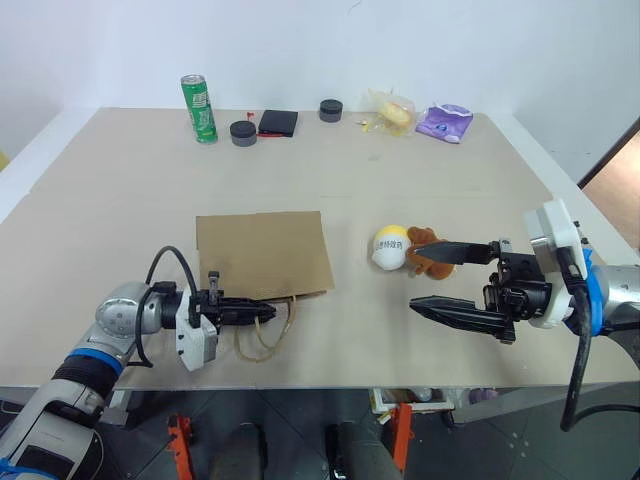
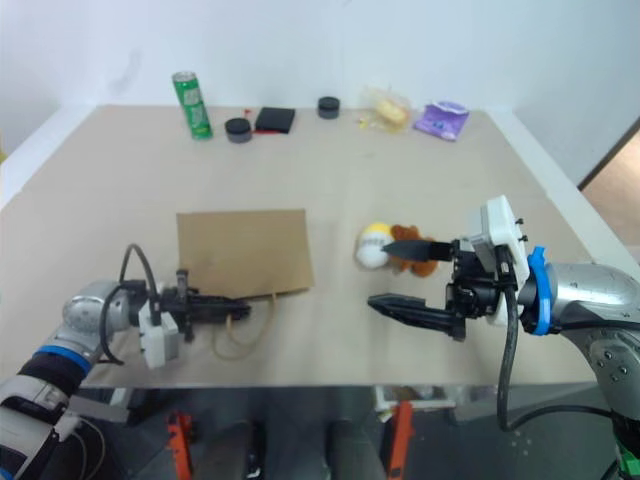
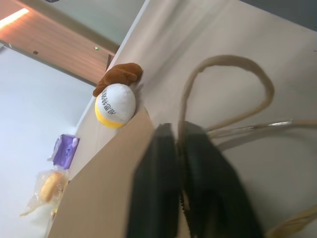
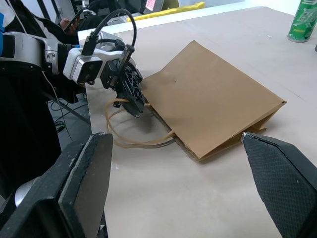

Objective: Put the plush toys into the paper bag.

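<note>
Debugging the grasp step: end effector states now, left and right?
Left end effector: shut on a twisted tan paper handle of the flat brown kraft paper bag.
Right end effector: open, holding nothing.

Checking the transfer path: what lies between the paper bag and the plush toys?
Bare tabletop between the paper bag and the plush toys, in the left eye view.

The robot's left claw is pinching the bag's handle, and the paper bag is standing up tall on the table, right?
Not quite. The left gripper is shut on a handle, but the paper bag isn't standing up. It lies flat on the table, as the left eye view shows.
</note>
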`<state>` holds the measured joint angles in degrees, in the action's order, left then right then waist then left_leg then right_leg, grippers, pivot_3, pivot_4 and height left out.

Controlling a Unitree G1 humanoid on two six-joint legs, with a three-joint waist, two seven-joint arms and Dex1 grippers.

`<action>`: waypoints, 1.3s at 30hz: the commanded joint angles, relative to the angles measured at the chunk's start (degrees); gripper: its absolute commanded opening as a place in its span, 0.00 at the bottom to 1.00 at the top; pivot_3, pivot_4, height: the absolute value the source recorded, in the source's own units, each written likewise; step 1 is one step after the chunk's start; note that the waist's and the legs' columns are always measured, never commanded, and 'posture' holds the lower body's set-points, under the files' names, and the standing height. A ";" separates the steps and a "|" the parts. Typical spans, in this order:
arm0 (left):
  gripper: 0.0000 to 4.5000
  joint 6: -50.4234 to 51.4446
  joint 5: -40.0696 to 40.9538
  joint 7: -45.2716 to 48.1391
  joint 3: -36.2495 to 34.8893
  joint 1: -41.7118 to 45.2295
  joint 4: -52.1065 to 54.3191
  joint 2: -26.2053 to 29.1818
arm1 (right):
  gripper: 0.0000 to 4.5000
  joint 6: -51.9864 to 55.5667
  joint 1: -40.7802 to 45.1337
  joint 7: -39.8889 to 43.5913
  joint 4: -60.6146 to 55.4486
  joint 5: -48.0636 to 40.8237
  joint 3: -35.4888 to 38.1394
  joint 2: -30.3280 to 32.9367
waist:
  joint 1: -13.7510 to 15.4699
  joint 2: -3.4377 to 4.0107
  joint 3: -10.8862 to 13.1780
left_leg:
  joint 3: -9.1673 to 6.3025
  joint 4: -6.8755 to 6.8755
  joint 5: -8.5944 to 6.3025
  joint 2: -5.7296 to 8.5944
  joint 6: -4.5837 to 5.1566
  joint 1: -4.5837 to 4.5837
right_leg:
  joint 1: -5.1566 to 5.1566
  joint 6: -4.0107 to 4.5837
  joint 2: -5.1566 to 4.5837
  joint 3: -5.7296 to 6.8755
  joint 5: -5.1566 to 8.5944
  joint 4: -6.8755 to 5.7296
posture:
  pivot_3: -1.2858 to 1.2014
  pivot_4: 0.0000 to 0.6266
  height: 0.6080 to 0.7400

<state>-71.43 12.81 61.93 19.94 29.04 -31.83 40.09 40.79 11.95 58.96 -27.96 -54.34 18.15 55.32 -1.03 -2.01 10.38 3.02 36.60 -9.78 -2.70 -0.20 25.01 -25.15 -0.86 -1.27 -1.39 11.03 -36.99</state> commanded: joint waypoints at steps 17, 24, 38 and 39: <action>0.00 45.67 10.32 -14.53 -11.57 -1.54 32.60 -4.56 | 0.26 -11.69 11.68 -29.94 15.51 24.73 -25.25 -37.64 | -0.38 -0.09 -0.08 | -0.06 -0.01 0.02 -0.07 0.01 -0.01 | -0.03 -0.01 0.30 -0.18 -0.07 -0.02 | 0.52 0.24 1.00; 0.00 48.56 8.97 -15.04 -13.45 -2.55 34.26 -6.65 | 0.02 -14.95 16.67 -33.43 27.72 32.54 -29.60 -47.06 | -0.19 -0.10 -0.09 | -0.08 -0.04 0.03 -0.17 0.01 0.05 | -0.07 0.01 0.45 -0.21 -0.06 -0.03 | 0.52 0.24 1.00; 0.00 66.42 11.95 -29.74 -22.69 4.98 38.42 -15.95 | 0.02 -10.80 14.84 -39.07 34.22 41.89 -29.51 -46.99 | -0.18 -0.15 -0.13 | -0.10 0.00 0.05 -0.14 0.03 -0.06 | 0.06 -0.02 0.43 -0.22 -0.10 -0.05 | 0.52 0.24 1.00; 0.00 66.38 11.70 -30.41 -23.16 5.79 38.47 -16.34 | 0.02 -10.47 14.90 -39.12 34.09 42.06 -29.53 -46.87 | -0.17 -0.15 -0.13 | -0.09 0.01 0.05 -0.13 0.03 -0.06 | 0.07 -0.03 0.42 -0.23 -0.11 -0.05 | 0.52 0.24 1.00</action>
<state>-4.76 24.12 33.12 -1.01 32.69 4.00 24.03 28.81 27.48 20.77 5.65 -13.93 -12.62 7.35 -1.20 -2.17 10.25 2.92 36.61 -9.72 -2.82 -0.16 24.96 -25.07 -0.91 -0.86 -1.62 10.91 -37.04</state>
